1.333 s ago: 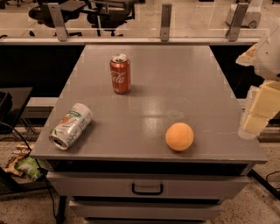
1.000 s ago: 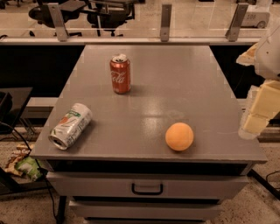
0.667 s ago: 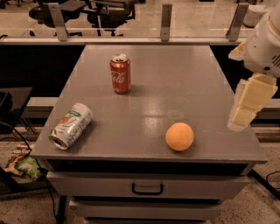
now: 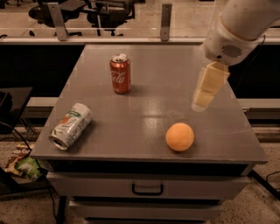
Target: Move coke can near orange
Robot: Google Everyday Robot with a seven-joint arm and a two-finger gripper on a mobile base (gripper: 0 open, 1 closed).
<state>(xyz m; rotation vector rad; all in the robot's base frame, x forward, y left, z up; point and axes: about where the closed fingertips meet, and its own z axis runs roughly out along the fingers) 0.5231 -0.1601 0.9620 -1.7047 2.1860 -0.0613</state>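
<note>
Claw: the claw is hanging over the right part of the bench, pale and blocky, and is pointing down and a little to the left. Whether it is spread or pressed together cannot be told from this view.
Arm: the white arm is reaching in from the upper right corner and is carrying the claw at its lower end.
Coke can: the coke can is standing upright on the back left part of the bench. Its white script is facing the camera and its silver top is showing. It is sitting well apart from both the claw and the orange.
Orange: the orange is resting near the front edge, right of the middle. It is appearing just below the tip of the claw in the picture and is showing apart from it.
Other can: the silver-and-green can is lying on its side near the front left corner, with one end pointing toward that corner.
Bench front: a drawer with a dark handle is sitting under the front edge.
Surroundings: office chairs are standing beyond the back rail, and crumpled wrappers are lying on the floor at the left.
</note>
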